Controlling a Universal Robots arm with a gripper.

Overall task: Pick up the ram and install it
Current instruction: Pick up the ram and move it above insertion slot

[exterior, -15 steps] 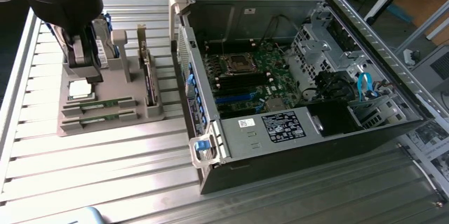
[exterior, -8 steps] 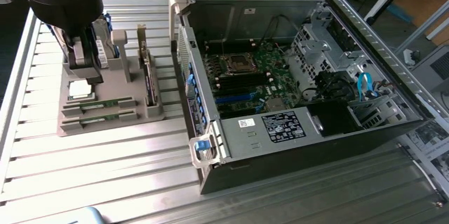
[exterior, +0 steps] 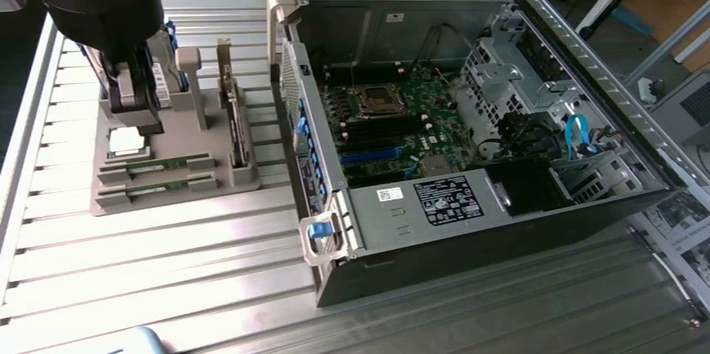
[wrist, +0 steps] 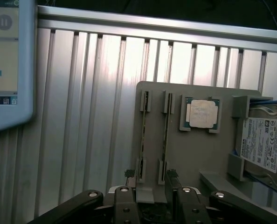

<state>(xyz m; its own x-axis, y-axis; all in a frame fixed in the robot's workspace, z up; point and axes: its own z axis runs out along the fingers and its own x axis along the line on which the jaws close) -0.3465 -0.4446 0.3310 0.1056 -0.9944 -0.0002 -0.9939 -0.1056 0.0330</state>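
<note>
Gripper [wrist: 150,186], black metal two-finger claw: jaws stand part open, nothing between them, nothing held. Fingers [wrist: 125,203] hover over the near edge of the flat grey plastic holder [wrist: 190,158]; no contact with it.

Ram sticks: two long, narrow green circuit boards, one [wrist: 165,133] beside the other [wrist: 144,133]. Each stands on its long edge in its own slotted cradle of the holder, parallel, close but apart. Ends of both lie just ahead of the fingertips. Which of the two the gripper is lined up on, cannot tell. Neither is lifted.

Beyond: square silver CPU chip [wrist: 202,114] in its recess beside the sticks; silver hard drive with white label [wrist: 262,144] in a bracket further along. Holder sits on the ribbed aluminium table [wrist: 92,116]. Open black computer case [exterior: 466,229] with green motherboard [exterior: 388,121] stands on the exterior view's right, apart from the holder.

Handling, my judgement: light, stiff, thin; brittle at the chips and the contact edge. Best taken across the flat faces near the middle of the upper edge, clear of the cradle ends. Smooth faces could slip, so a square squeeze and a straight lift.
</note>
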